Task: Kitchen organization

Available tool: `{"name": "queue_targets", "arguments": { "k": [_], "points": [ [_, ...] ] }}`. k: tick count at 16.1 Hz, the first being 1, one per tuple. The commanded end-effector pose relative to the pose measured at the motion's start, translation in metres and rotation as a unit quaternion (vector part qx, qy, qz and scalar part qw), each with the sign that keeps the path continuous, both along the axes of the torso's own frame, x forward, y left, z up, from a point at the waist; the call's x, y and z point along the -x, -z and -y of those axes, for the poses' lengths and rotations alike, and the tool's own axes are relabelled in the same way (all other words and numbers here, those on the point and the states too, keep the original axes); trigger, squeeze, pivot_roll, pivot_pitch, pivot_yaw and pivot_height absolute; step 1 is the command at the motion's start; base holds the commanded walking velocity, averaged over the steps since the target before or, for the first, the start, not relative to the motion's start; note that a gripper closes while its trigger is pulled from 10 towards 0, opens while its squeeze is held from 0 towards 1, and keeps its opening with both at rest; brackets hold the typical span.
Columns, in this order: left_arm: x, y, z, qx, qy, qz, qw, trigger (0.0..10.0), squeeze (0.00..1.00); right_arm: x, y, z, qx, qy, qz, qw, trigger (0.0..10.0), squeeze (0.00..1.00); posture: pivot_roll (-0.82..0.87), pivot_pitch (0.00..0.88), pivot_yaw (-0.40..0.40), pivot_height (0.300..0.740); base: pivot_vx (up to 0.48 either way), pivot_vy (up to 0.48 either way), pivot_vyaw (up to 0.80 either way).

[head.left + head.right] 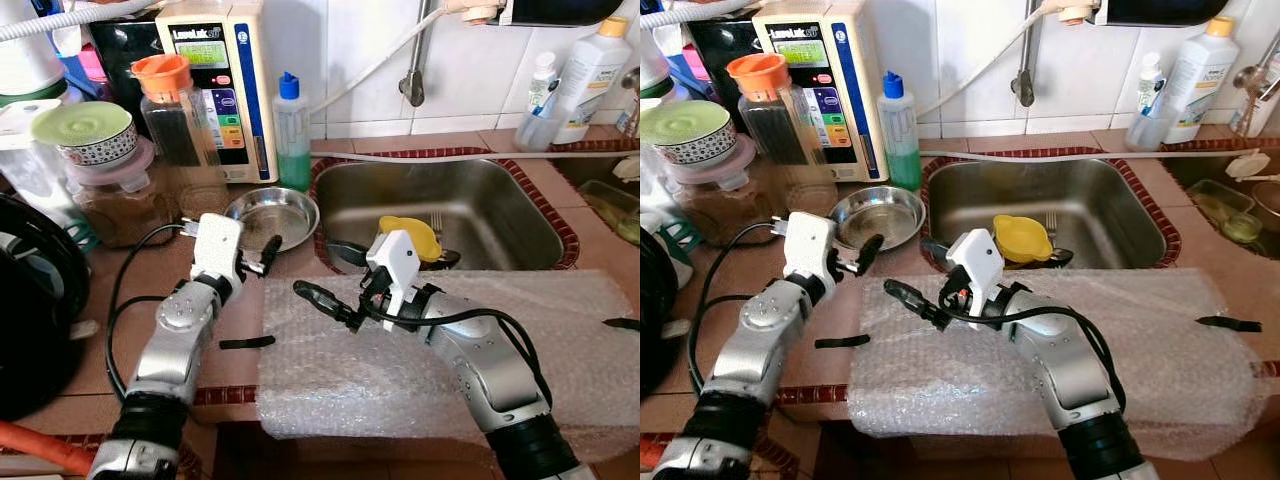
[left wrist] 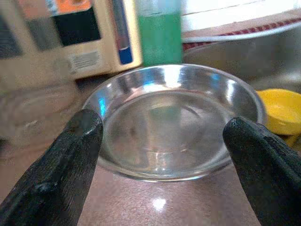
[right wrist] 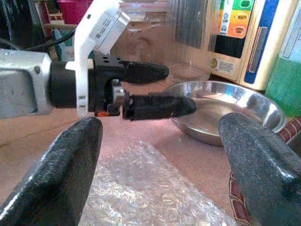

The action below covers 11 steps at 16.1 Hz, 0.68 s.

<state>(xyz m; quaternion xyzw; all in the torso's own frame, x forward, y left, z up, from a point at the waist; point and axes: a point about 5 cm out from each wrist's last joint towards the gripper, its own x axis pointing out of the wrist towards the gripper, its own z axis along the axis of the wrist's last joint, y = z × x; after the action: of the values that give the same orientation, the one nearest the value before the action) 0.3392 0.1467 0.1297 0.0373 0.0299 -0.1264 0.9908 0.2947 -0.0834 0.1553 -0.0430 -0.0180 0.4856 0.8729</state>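
Steel bowl (image 1: 272, 217) resting empty on the tiled desk (image 1: 95, 290), just beside the left rim of the sink (image 1: 500, 215) and in front of a green soap bottle (image 1: 292, 135) and a beige appliance (image 1: 222, 80) at the back edge. Left gripper (image 2: 162, 150) hovering just short of the bowl on its near side, jaws spread wide and holding nothing, one black finger (image 2: 61, 174) off each side of the bowl's near rim in the left wrist view, no contact visible. Right gripper (image 3: 164, 165) low over the left end of a sheet of bubble wrap (image 1: 440, 350) spread along the front edge of the desk, aimed toward the bowl and the left gripper, jaws likewise wide apart and empty, near the bowl but clear of it. Yellow cup (image 1: 415, 235) down in the sink, beside dark utensils. Jars with a patterned bowl under a green lid (image 1: 85, 130) and an orange-capped jar (image 1: 175, 110) crowded at the back left corner; white bottles (image 1: 590, 70) at the back right, behind the sink.
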Motion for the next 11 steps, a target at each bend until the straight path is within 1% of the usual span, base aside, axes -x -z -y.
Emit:
{"name": "queue_targets", "arguments": {
  "k": [1,2,5,6,7,8,10,11],
  "points": [
    [-0.003,-0.003,0.000,0.010,-0.008,-0.001,1.000,10.0,1.00,0.000,-0.009,-0.002,0.005,-0.006,0.020,1.000,10.0,0.00,-0.24,0.020,0.067,0.740,0.000,0.000,0.00],
    [-0.004,-0.005,0.001,0.009,-0.007,0.003,1.000,10.0,1.00,-0.001,-0.008,-0.001,0.011,0.002,0.024,1.000,10.0,0.00,-0.24,0.022,0.068,0.740,0.000,0.000,0.00],
    [-0.007,0.002,0.000,0.021,-0.032,-0.036,0.999,10.0,1.00,0.002,-0.007,-0.002,0.017,-0.007,0.026,1.000,10.0,0.00,-0.25,0.024,0.072,0.740,0.000,0.000,0.00],
    [-0.008,0.002,0.000,0.018,-0.034,-0.039,0.999,10.0,1.00,0.003,-0.007,-0.002,0.019,-0.010,0.026,0.999,10.0,0.00,-0.25,0.024,0.072,0.740,0.000,0.000,0.00],
    [-0.009,0.003,0.001,0.017,-0.040,-0.050,0.998,10.0,0.82,0.005,-0.006,-0.003,0.024,-0.013,0.025,0.999,10.0,0.00,-0.25,0.027,0.071,0.740,0.000,0.000,0.00],
    [-0.010,0.004,0.003,0.021,-0.041,-0.060,0.997,10.0,0.79,0.006,-0.006,-0.003,0.025,-0.013,0.025,0.999,10.0,0.00,-0.25,0.027,0.071,0.740,0.000,0.000,0.00],
    [-0.010,0.008,0.004,0.035,-0.047,-0.087,0.994,10.0,0.23,0.006,-0.007,-0.003,0.029,-0.013,0.028,0.999,10.0,0.00,-0.25,0.029,0.071,0.740,0.000,0.000,0.00],
    [-0.010,0.009,0.004,0.041,-0.050,-0.096,0.993,10.0,0.00,0.005,-0.007,-0.003,0.031,-0.014,0.031,0.999,10.0,0.00,-0.25,0.029,0.071,0.740,0.000,0.000,0.00]
  ]
}}
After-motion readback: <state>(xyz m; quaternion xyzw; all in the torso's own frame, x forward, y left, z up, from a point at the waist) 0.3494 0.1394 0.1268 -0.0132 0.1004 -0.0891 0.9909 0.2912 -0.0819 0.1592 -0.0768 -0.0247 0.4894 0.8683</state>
